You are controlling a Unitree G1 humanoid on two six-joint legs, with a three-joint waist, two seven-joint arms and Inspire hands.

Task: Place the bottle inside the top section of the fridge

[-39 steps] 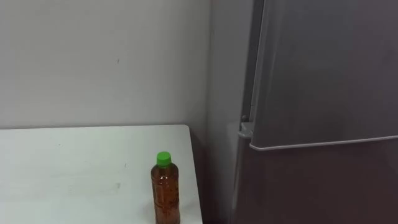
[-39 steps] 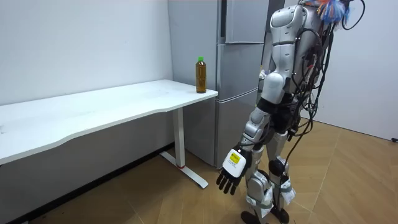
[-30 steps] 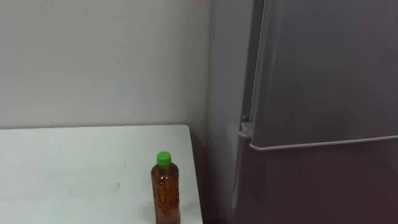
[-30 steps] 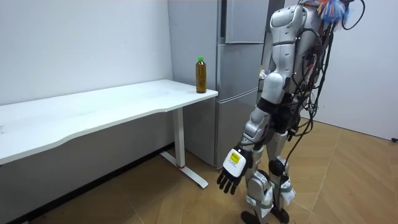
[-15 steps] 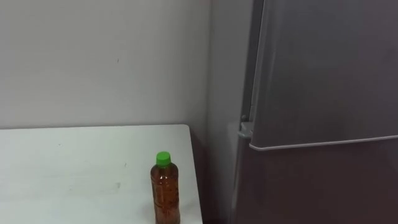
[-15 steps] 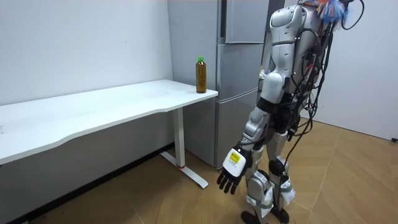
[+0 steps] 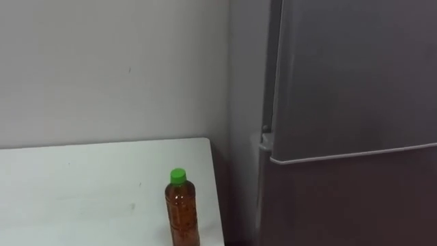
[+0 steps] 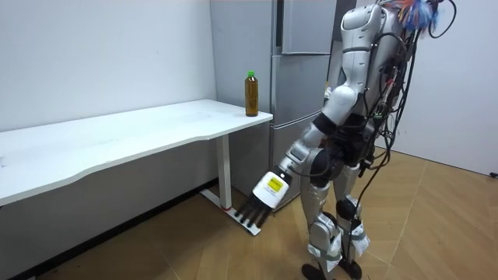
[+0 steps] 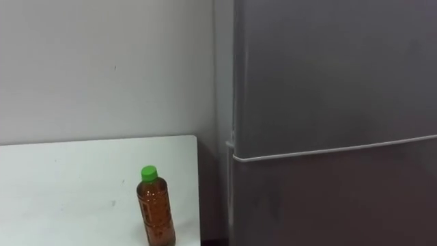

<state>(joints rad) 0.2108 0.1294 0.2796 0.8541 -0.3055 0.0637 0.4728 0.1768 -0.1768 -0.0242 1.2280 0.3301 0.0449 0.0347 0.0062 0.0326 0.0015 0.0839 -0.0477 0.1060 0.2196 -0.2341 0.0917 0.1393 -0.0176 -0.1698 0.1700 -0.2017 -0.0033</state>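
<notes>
Left hand [image 8: 264, 197]: low and forward of the body, beside the desk's leg and below the desk top. Fingers straight, pointing down, released, holding nothing.
Stance: robot upright in front of the fridge, by the desk's near end.
White flat-topped desk [image 7: 82, 184]: bare apart from the bottle.
Amber clear plastic bottle with green cap [image 7: 181, 213]: upright on the desk's corner nearest the fridge, close to the edge, well apart from the hand.
Tall grey three-door fridge [image 7: 355, 75]: just beside the desk. All three doors shut, seams between them visible.
Step in hand: approach to the bottle, judged at its start. Nothing grasped, fridge not opened.
Next move calls for: raising the hand above the desk edge and curling its fingers round the bottle's body without tipping it off the corner. The upper door must be opened too.
</notes>
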